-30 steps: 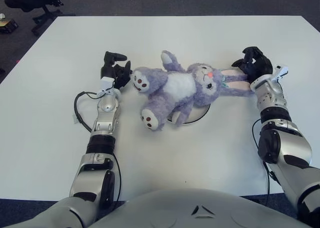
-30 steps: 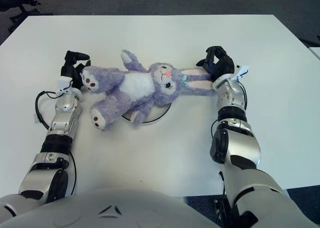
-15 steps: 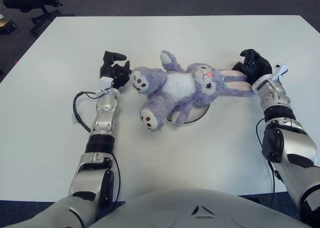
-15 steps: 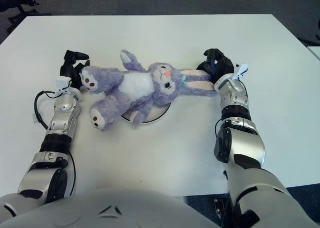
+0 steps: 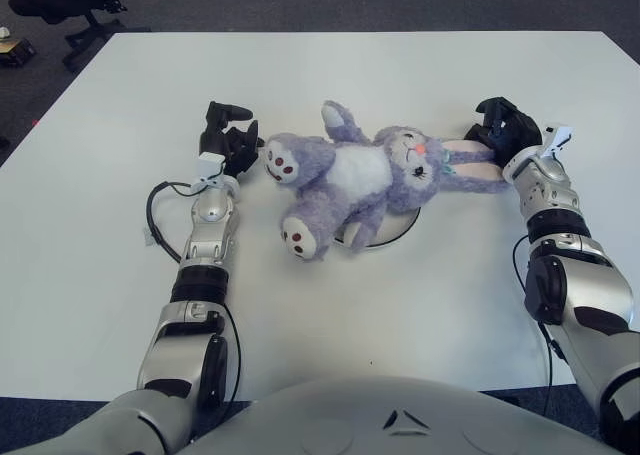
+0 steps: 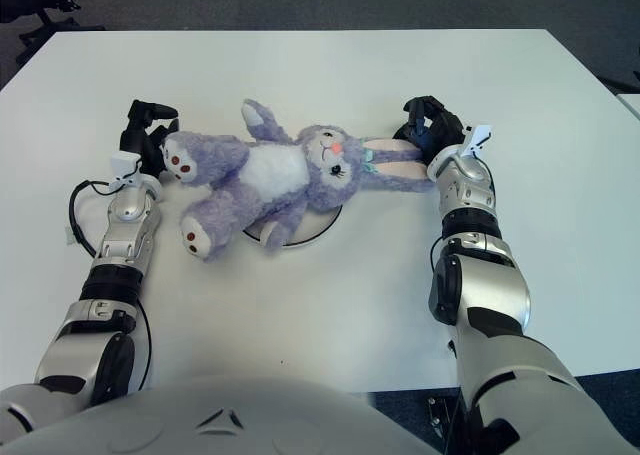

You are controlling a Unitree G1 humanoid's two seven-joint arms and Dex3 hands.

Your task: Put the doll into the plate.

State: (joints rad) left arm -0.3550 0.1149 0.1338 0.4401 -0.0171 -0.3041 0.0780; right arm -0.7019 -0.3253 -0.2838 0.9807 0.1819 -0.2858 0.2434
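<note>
- The black right hand (image 5: 505,131) sits at the ears of the fluffy purple bunny doll (image 5: 365,175); I cannot tell if it grips.
- The left hand (image 5: 228,143) is beside the doll's foot, fingers loose.
- The doll lies across the round white plate (image 5: 395,231) on the white worktop (image 5: 330,65).

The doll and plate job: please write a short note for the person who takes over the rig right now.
Left hand: beside the doll's foot, holding nothing as far as the views show.
Right hand: at the doll's ears; whether it grips them cannot be told.
The doll lies on its back across the plate, legs and ears hanging over onto the table.
Done: doll on the plate.
Left: let go, pull both hands back.
</note>
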